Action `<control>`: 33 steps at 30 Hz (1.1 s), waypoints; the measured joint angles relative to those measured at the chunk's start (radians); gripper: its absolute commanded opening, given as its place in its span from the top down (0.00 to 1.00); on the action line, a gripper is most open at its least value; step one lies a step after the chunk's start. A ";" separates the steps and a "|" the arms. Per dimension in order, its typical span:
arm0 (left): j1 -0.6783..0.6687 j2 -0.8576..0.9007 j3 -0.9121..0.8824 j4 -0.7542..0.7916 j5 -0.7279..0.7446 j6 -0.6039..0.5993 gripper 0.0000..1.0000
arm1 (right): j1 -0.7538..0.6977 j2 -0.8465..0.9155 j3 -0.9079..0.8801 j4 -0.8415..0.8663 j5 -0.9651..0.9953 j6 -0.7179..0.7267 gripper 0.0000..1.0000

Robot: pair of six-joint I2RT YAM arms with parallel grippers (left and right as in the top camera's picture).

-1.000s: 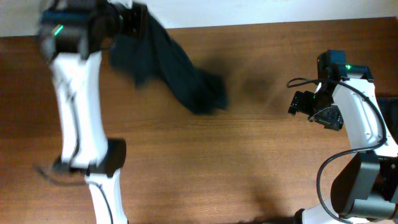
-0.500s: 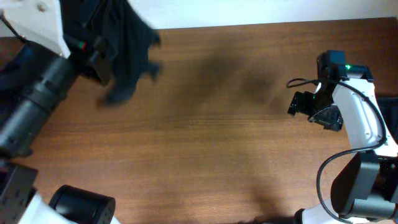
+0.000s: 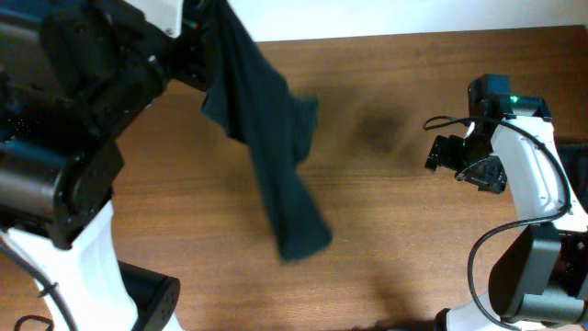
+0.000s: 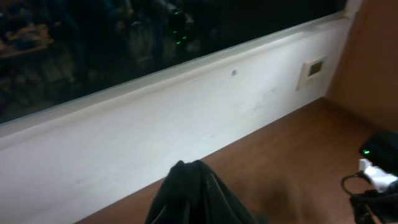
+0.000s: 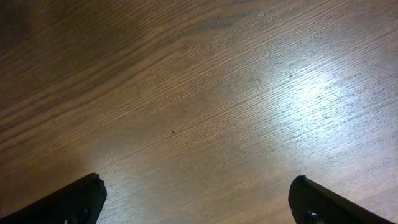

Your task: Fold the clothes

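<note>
The clothes (image 3: pixel 266 138), a black garment, hang in the air as a long bunched strip, from the top left down toward the table's middle. My left gripper (image 3: pixel 204 35) is raised high, close under the overhead camera, and is shut on their top end. In the left wrist view only a peak of the black fabric (image 4: pixel 196 198) shows at the bottom edge, and it hides the fingers. My right gripper (image 3: pixel 441 152) is at the right side of the table, open. In the right wrist view that gripper (image 5: pixel 196 198) has only bare wood between its wide-set fingertips (image 5: pixel 78 196).
The brown wooden table (image 3: pixel 395 239) fills the overhead view. A white wall ledge (image 4: pixel 186 118) under a dark window runs along its far edge. The right arm's base (image 3: pixel 537 276) stands at the right edge, and its cable (image 3: pixel 446 119) loops beside the gripper.
The left arm has swung the clothes: bunched at the top left half a second ago, they now stretch down and right toward the table's middle. The right arm has not moved.
</note>
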 measured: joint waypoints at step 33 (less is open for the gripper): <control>-0.255 0.221 -0.261 0.472 0.008 -0.063 1.00 | -0.244 0.000 0.000 -0.027 -0.158 -0.059 0.01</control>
